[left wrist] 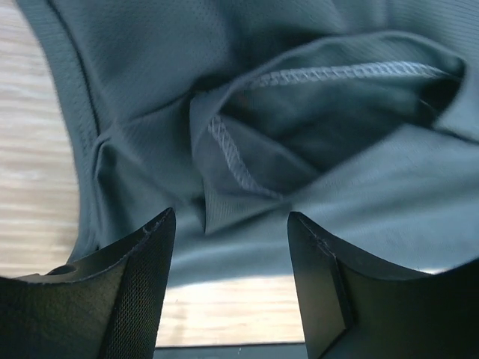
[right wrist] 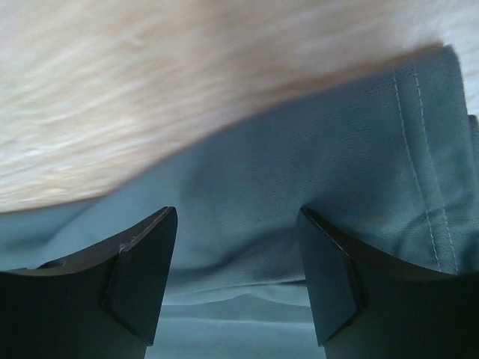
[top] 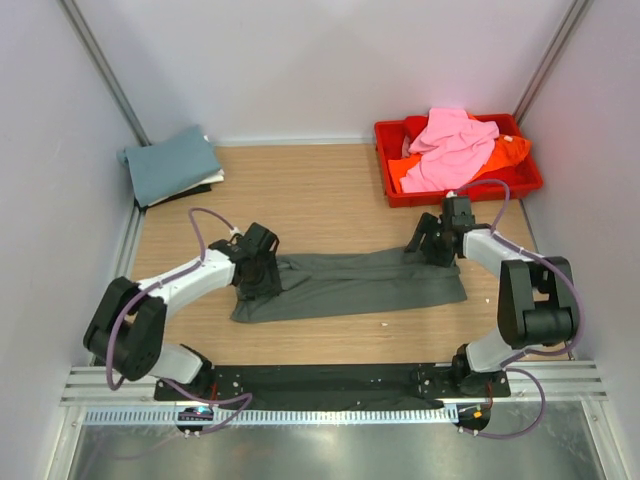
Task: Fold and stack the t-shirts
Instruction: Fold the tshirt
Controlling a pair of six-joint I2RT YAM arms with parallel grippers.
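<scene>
A dark grey t-shirt lies folded into a long strip across the middle of the table. My left gripper hovers over its left end, jaws open and holding nothing. In the left wrist view, a rumpled hem fold of the grey shirt lies beyond the open left gripper. My right gripper is over the strip's upper right end, also open. The right wrist view has flat grey cloth under the open right gripper. A pink t-shirt and an orange one lie crumpled in the tray.
A red tray stands at the back right. At the back left, a folded dusty teal shirt rests on a folded white one. White walls enclose the table on three sides. Bare wood shows between the stack and the tray.
</scene>
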